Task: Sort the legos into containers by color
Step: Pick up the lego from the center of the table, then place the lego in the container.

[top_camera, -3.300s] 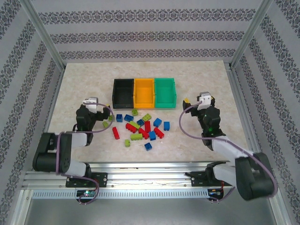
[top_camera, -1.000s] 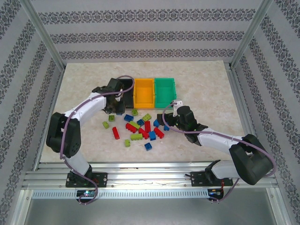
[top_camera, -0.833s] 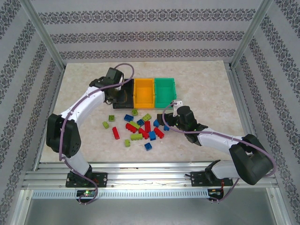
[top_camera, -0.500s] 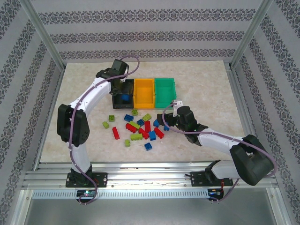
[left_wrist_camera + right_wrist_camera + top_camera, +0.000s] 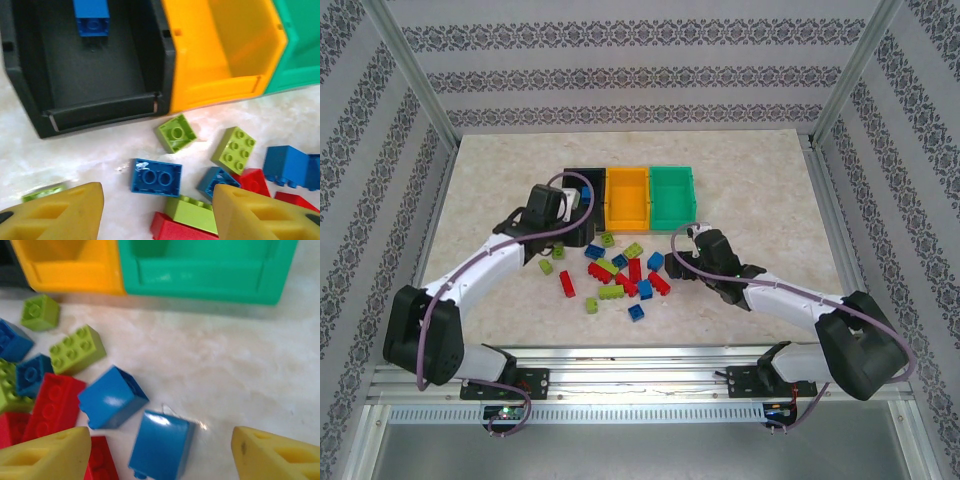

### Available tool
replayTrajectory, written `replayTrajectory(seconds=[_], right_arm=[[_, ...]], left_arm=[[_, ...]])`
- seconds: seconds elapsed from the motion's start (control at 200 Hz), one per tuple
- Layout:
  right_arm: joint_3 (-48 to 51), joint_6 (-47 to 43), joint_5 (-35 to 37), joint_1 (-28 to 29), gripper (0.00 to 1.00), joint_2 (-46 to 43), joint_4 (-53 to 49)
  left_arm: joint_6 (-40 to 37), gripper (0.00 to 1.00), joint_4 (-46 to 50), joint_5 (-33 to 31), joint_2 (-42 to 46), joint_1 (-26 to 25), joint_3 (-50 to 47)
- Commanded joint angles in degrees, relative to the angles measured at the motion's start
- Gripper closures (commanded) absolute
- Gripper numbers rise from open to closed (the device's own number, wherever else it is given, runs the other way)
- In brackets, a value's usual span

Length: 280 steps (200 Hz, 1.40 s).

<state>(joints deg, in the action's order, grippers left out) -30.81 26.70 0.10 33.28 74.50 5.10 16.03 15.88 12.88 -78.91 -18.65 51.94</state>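
Note:
Legos in blue, red and yellow-green lie in a loose pile (image 5: 620,272) in front of the black bin (image 5: 586,178), orange bin (image 5: 627,197) and green bin (image 5: 672,195). One blue brick (image 5: 91,17) rests inside the black bin (image 5: 100,111). My left gripper (image 5: 570,230) hovers open just before that bin, above an upturned blue brick (image 5: 156,177). My right gripper (image 5: 678,262) is open at the pile's right edge, its fingers (image 5: 50,452) either side of a blue brick (image 5: 161,444), apart from it. A second blue brick (image 5: 112,397) lies beside it.
The orange bin (image 5: 215,92) and green bin (image 5: 200,272) look bare inside. Yellow-green bricks (image 5: 234,149) and red bricks (image 5: 52,405) crowd the pile. Two yellow-green bricks sit to the left. Patterned walls and metal posts ring the table.
My left arm reached over the black bin, a blue brick appeared inside it, and the arm drew back to the bin's front. My right gripper came down to the blue bricks.

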Motion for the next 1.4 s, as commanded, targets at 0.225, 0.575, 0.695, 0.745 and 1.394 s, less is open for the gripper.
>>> replayTrajectory(seconds=[0.225, 0.575, 0.695, 0.745, 1.394], right_arm=[[-9.2, 5.8, -4.8, 1.0, 0.37, 9.2, -15.6], [-17.0, 5.8, 0.0, 2.5, 0.53, 15.9, -24.6], [-17.7, 6.3, -0.2, 3.2, 0.65, 16.7, -25.2], [-18.3, 6.3, 0.4, 3.6, 0.68, 16.5, -26.2], [-57.1, -0.6, -6.6, 6.8, 0.75, 29.9, -30.5]], left_arm=[[-0.1, 0.39, -17.7, -5.2, 12.6, 0.3, -14.6], [1.6, 0.41, -21.6, -14.0, 19.4, 1.9, -23.2], [6.6, 0.41, -22.6, -10.3, 16.7, 4.5, -23.6], [8.8, 0.41, -23.0, -6.4, 15.6, 6.7, -23.5], [18.5, 0.4, -33.5, 2.2, 18.1, 20.5, -32.1]])
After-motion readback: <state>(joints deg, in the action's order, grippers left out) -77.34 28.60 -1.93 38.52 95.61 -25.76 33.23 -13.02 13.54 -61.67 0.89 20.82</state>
